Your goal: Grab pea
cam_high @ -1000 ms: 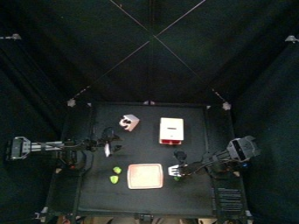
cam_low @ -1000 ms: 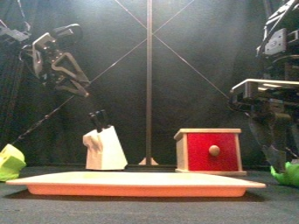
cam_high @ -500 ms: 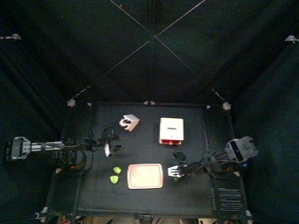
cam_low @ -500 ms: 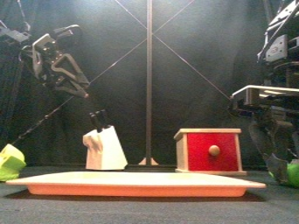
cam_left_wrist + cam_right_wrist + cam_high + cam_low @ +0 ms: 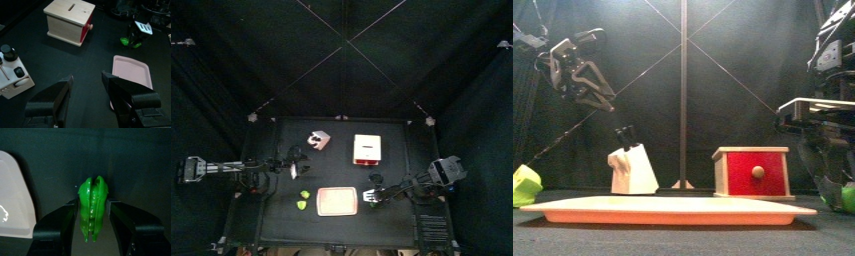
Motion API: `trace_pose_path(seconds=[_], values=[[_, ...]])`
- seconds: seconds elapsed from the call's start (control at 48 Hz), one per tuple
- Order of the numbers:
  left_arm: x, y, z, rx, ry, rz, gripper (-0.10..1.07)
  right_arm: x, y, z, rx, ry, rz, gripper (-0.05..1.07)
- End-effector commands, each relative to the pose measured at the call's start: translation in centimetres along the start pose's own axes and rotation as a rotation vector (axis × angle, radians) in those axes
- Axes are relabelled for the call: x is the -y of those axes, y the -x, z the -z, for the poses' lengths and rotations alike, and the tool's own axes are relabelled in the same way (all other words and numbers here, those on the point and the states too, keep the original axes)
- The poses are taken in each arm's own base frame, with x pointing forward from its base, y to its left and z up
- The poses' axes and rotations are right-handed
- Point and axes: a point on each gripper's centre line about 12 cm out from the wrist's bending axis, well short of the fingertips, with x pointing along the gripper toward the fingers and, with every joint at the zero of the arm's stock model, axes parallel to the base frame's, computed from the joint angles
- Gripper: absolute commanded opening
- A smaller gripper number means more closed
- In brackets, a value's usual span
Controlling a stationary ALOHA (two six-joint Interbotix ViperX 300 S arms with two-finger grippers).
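The pea (image 5: 92, 210) is a short bright green pod lying on the black table just off the tan board (image 5: 13, 203), to the board's right in the top view. My right gripper (image 5: 93, 203) is down over it and open, one jaw on each side of the pod, not closed on it. From the front, the pea (image 5: 843, 198) shows at the far right under the right gripper (image 5: 834, 180). My left gripper (image 5: 87, 95) hangs open and empty over the table's left side, far from the pea (image 5: 129, 42).
A wooden box with a red face (image 5: 368, 148) and a white block (image 5: 315, 139) stand at the back of the table. Two rounder yellow-green bits (image 5: 302, 199) lie left of the board (image 5: 337, 200). Black curtains close in all sides.
The right gripper has sunk a little lower around the pea. Its jaws are as wide as before. The left arm has not moved.
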Motion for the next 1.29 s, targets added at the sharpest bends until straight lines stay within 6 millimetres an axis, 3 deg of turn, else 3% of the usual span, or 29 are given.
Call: trace_pose_path(seconds=[0.0, 0.229, 0.562, 1.271], values=[[0.1, 0.0, -0.5, 0.012, 0.001, 0.003, 0.86, -0.4, 0.5, 0.0, -0.004, -0.005, -0.021, 0.81], [0.1, 0.0, -0.5, 0.012, 0.001, 0.003, 0.86, -0.4, 0.5, 0.0, -0.004, -0.005, -0.021, 0.77], [0.1, 0.0, -0.5, 0.012, 0.001, 0.003, 0.86, -0.6, 0.6, 0.0, -0.005, -0.004, -0.028, 0.54], [-0.1, 0.0, -0.5, 0.013, 0.004, -0.002, 0.86, -1.0, 1.7, -0.1, -0.010, -0.003, -0.067, 0.54]])
